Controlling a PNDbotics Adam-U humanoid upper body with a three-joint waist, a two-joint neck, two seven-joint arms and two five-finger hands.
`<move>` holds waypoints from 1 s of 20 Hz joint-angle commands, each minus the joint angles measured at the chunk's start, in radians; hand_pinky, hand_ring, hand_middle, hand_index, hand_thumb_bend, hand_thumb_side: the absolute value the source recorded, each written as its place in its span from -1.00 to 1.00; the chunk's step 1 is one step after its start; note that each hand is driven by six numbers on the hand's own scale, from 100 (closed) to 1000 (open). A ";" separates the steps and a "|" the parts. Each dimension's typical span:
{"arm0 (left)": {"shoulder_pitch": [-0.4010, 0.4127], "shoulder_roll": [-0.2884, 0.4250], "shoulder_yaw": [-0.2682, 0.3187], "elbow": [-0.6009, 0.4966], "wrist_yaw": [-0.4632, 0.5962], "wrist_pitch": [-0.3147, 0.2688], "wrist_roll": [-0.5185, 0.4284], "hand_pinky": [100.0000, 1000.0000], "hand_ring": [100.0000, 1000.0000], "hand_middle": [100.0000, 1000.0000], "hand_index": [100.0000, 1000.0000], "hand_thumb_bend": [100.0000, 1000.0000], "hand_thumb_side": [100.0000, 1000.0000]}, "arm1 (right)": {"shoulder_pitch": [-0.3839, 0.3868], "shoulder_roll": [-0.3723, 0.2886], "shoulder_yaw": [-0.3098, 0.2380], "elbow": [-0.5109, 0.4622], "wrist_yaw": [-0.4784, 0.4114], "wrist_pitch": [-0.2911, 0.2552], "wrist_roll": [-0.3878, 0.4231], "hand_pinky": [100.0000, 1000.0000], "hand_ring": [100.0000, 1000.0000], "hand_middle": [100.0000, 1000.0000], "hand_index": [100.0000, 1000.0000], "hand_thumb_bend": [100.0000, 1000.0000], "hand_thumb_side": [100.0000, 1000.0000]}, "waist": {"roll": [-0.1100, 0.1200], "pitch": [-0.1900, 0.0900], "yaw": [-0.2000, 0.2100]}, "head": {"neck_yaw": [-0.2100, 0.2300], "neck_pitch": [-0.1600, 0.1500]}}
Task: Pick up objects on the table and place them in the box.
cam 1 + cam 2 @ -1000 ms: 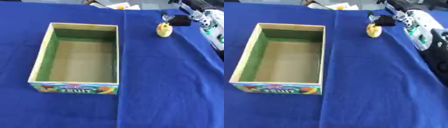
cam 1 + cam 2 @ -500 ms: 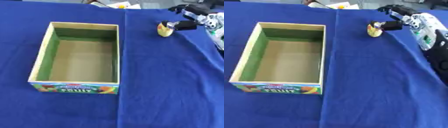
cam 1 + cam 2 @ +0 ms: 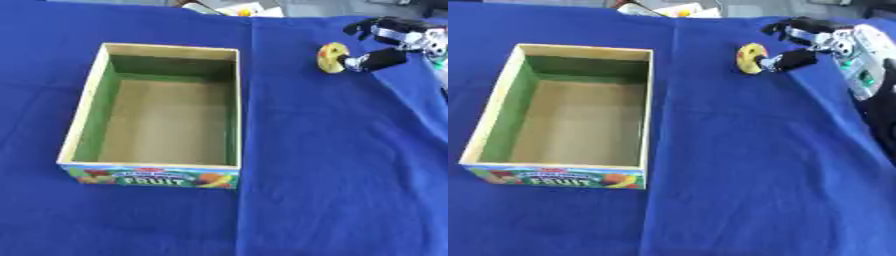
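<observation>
Yellow round object [image 3: 752,58] touches a fingertip of the right hand [image 3: 802,42], fingers open, not holding it.

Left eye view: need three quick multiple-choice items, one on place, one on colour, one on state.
1. Where is the yellow object relative to the box?
A. Inside it
B. On the cloth, to its far right
C. In front of its printed side

2. What colour is the tablecloth?
A. Blue
B. Green
C. Grey

3. What does the box hold?
A. Two fruits
B. A yellow object
C. Nothing visible

Answers:
1. B, it stands on the cloth beyond the box's right wall, at the right hand.
2. A, blue cloth covers the whole table.
3. C, only the bare floor and green inner walls show.
</observation>
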 commanded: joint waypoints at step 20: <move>-0.012 0.006 -0.003 -0.017 -0.008 0.004 -0.011 0.06 0.61 0.66 0.59 -1.00 1.00 | -0.022 -0.007 -0.040 -0.108 0.048 0.084 0.181 0.84 0.69 0.71 1.00 -0.58 0.40 | -0.005 0.000 0.009 | -0.001 -0.021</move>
